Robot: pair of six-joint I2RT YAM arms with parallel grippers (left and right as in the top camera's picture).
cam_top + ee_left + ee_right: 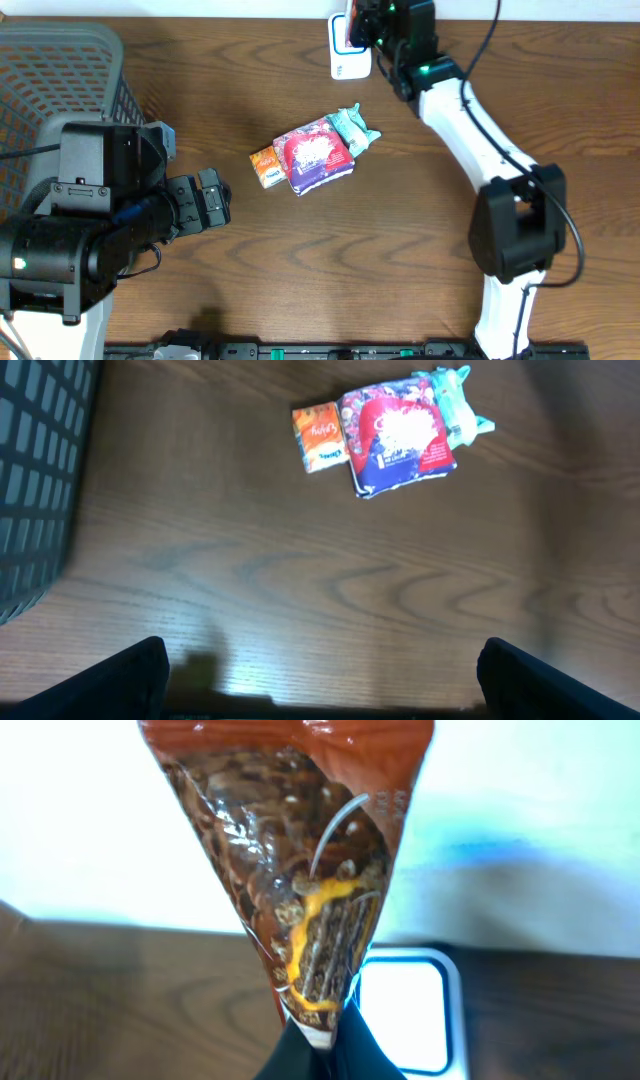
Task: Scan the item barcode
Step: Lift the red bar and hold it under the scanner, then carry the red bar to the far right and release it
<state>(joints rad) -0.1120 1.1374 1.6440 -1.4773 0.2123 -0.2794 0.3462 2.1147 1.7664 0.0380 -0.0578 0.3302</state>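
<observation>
My right gripper [330, 1042] is shut on the bottom corner of a brown and orange snack packet [300, 870], which stands up in front of its camera. Just behind the packet is the white barcode scanner [405, 1015]. From overhead, the right gripper [365, 25] holds the packet [352, 30] above the scanner [350, 66] at the table's far edge. My left gripper [215, 200] hovers at the left, open and empty; in its wrist view its fingertips [150, 665] stand wide apart over bare wood.
A small pile lies mid-table: an orange packet [266, 166], a red and purple pack [315, 155] and a teal packet [352, 128]. A grey mesh basket [60, 70] fills the far left corner.
</observation>
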